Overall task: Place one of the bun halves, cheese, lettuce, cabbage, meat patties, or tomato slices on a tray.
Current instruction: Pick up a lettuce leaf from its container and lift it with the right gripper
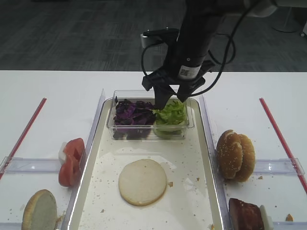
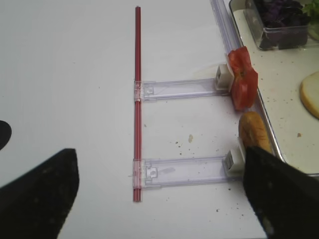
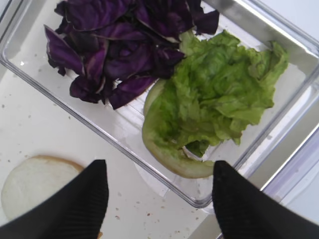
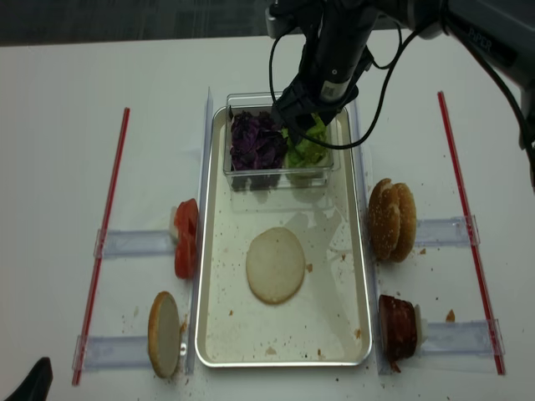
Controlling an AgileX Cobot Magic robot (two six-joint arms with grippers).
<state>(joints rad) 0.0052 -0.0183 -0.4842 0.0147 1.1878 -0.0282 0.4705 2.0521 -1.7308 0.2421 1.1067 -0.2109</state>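
Silvery-rimmed and long, the tray (image 1: 209,158) fills the middle of the table, its off-white floor speckled with crumbs. One pale bun disc (image 1: 142,181) lies flat near its centre, with bare floor on every side. At the tray's far end stands a clear plastic tub (image 1: 120,128): purple cabbage (image 1: 131,115) fills its left part and crinkly green lettuce (image 1: 171,113) its right, the two heaps touching where they meet.

The step in hand looks like fetching lettuce. The right gripper (image 1: 168,98) hangs directly over the tub's lettuce side, its black fingers (image 3: 79,201) spread wide with nothing between them; the wrist view shows the leaves lying beyond the tips, not yet pinched. The next move, as I judge it, calls for a straight descent into the green heap, closing on a fold of leaf while staying off the cabbage just beside it and off the tub's near wall, which runs close under the fingertips. The lift must clear the tub's rim before carrying the leaf toward the disc.

Outside the tray, tomato slices (image 1: 71,160) and a bun half (image 1: 40,210) stand at the left rim; seeded bun halves (image 1: 235,155) and a meat patty (image 1: 245,214) stand at the right.

The left gripper (image 2: 159,191) waits well off to the left over bare table, open and empty.
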